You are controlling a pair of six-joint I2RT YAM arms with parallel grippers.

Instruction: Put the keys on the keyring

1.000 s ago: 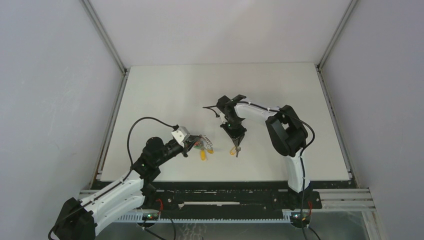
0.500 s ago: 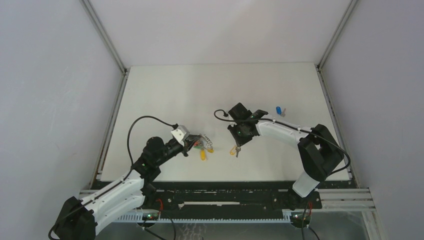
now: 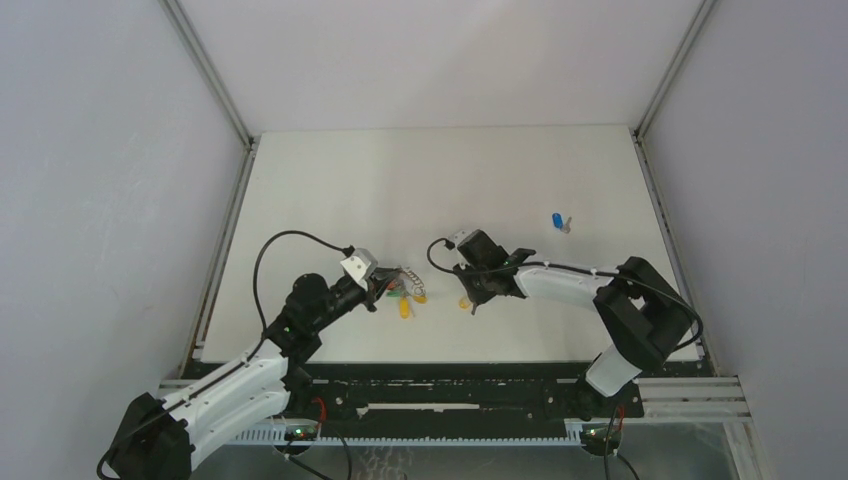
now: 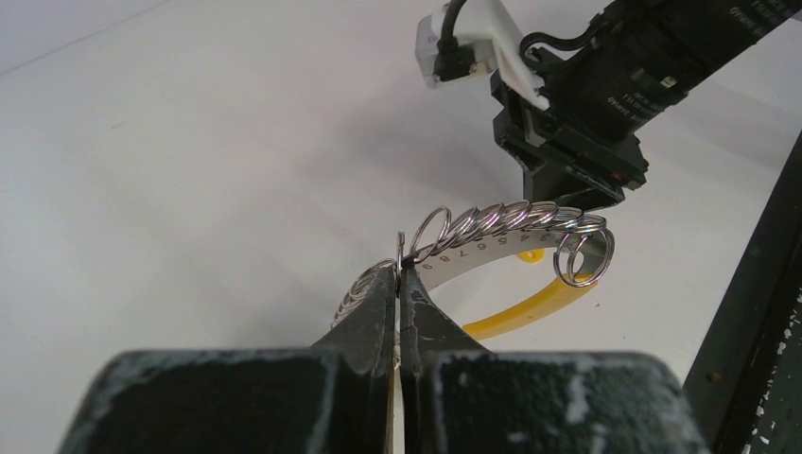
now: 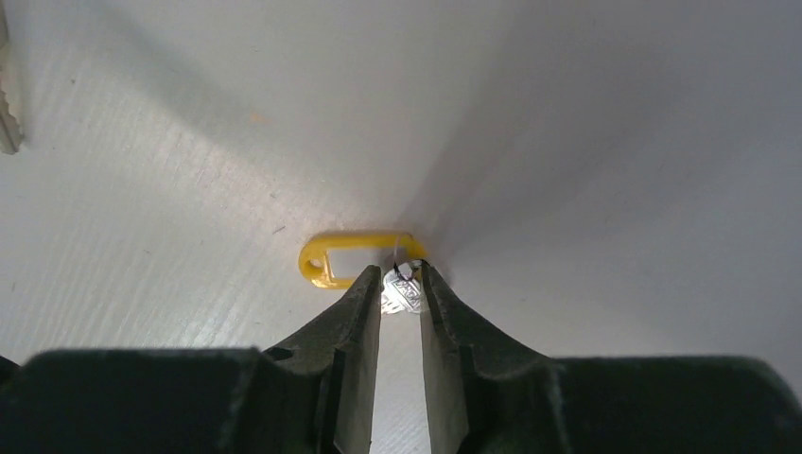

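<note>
Right gripper first: its fingers stand a narrow gap apart, and the silver part of the yellow key fills that gap, not yet gripped. The key's yellow cap lies flat on the bench just ahead of the tips. Only the right wrist view shows us this; from above, the gripper body hides all but a speck of yellow. Left gripper has its jaws pressed together on a thin wire loop of the keyring. Its wrist view alone shows the row of small silver rings strung on a numbered metal arc, a yellow tag beneath, and the right gripper close behind. The overhead view adds the blue key, lying alone toward the right edge, well apart from both grippers.

We see both grippers near the middle of the bench, closer to the near edge than the far one. White surface stretches from them to the far edge and both far corners.

Half a second ago the right gripper stood a little farther from the near edge, with the yellow key showing below it. It has since come down over that key, which has not shifted. A second ago the right arm covered the blue key. Left gripper and keyring have not moved.
</note>
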